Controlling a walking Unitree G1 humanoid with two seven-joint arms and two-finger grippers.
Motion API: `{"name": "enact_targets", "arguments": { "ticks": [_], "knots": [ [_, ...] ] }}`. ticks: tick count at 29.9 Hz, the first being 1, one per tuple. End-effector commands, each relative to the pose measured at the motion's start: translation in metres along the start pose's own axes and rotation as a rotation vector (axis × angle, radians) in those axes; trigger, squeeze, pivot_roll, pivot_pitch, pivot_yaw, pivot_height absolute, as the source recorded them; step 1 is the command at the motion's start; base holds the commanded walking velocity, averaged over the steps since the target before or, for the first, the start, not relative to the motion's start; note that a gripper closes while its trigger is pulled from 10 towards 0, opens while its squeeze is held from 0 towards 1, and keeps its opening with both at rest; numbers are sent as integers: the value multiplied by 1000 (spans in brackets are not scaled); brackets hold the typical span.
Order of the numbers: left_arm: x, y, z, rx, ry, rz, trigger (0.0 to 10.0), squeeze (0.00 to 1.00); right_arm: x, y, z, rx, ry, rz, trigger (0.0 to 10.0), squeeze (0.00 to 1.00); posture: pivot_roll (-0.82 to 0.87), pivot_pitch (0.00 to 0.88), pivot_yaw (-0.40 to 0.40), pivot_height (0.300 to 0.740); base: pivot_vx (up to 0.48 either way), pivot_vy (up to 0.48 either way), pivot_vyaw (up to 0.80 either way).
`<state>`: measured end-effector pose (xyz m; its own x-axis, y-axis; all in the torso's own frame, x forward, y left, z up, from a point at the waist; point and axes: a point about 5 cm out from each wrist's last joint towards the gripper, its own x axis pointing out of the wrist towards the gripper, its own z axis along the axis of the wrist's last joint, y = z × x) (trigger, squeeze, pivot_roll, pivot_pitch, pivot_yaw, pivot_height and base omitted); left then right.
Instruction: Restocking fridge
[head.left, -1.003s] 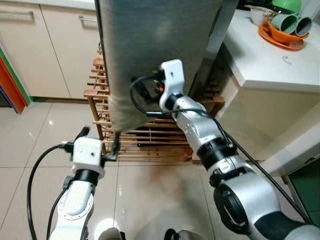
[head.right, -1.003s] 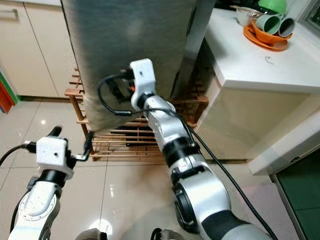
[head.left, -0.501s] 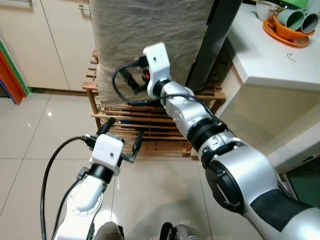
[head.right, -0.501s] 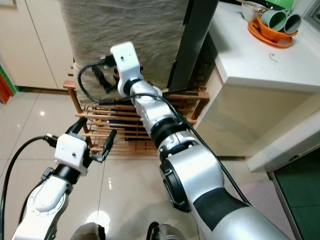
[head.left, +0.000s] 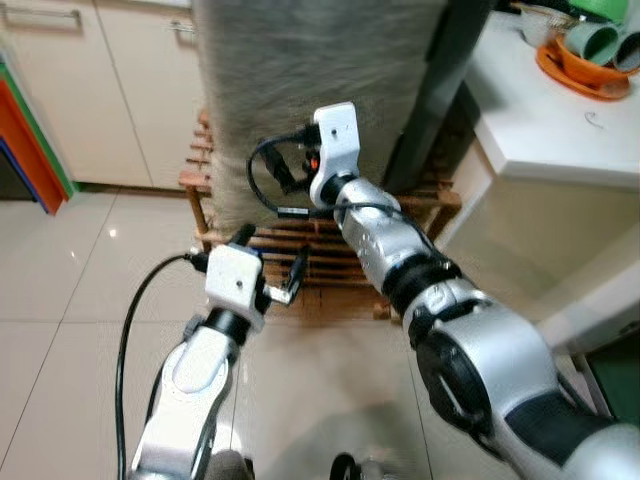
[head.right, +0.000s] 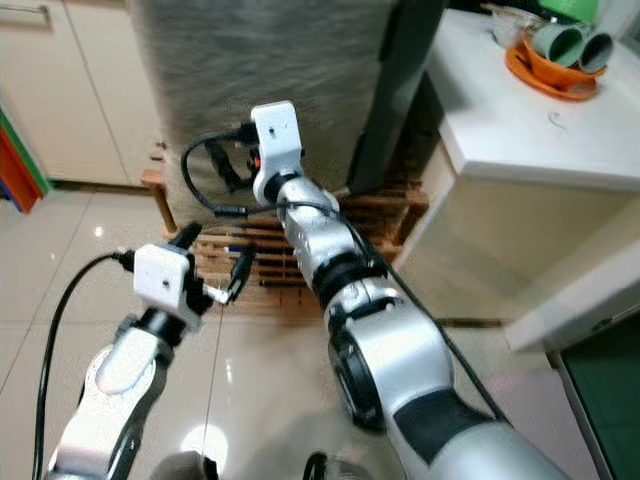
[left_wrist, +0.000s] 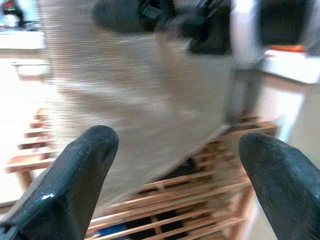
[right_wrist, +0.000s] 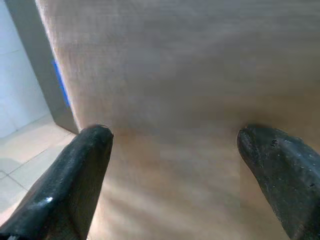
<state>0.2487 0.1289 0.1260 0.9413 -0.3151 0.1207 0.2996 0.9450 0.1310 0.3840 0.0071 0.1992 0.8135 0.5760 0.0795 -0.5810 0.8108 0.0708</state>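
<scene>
My right gripper (right_wrist: 172, 150) was raised at grey cloth-covered fridge front (head.left: 310, 90), fingers (right_wrist: 75, 170) spread, nothing between. My left gripper (head.left: 268, 265) hung lower, near wooden rack (head.left: 330, 265) under fridge, fingers (left_wrist: 75, 175) spread, empty. White counter (head.left: 545, 130) with orange dish (head.left: 585, 75) stood far right.

— What stands on the floor (head.left: 60, 270)?

— Glossy pale tiles carry a low wooden slatted rack (head.left: 340, 262), and a grey cloth-covered block (head.left: 310, 90) rests on top of it.

— And to the right?

— A white counter (head.left: 560, 120) holds an orange dish (head.left: 580, 75) with green cups (head.left: 590, 40) lying in it.
</scene>
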Motion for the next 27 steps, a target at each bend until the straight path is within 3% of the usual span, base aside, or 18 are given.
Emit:
{"name": "enact_targets", "arguments": {
  "ticks": [1,12,18,27],
  "knots": [
    [4,-6,1,-2,-6,-29,10000,0,7,13,13,5,-46,29,10000,0,143,64,-139,740,412,244,0],
    [2,-6,1,16,-2,-59,10000,0,10,17,17,-6,-46,30,10000,0,155,68,-134,740,441,0,0],
    [1,-8,0,1,3,-92,10000,0,10,11,20,-33,-32,6,10000,0,166,66,-138,740,447,0,0],
    [2,-4,1,34,1,-53,10000,0,11,8,24,-34,-38,-4,10000,0,173,71,-139,740,405,0,0]
  ]
}}
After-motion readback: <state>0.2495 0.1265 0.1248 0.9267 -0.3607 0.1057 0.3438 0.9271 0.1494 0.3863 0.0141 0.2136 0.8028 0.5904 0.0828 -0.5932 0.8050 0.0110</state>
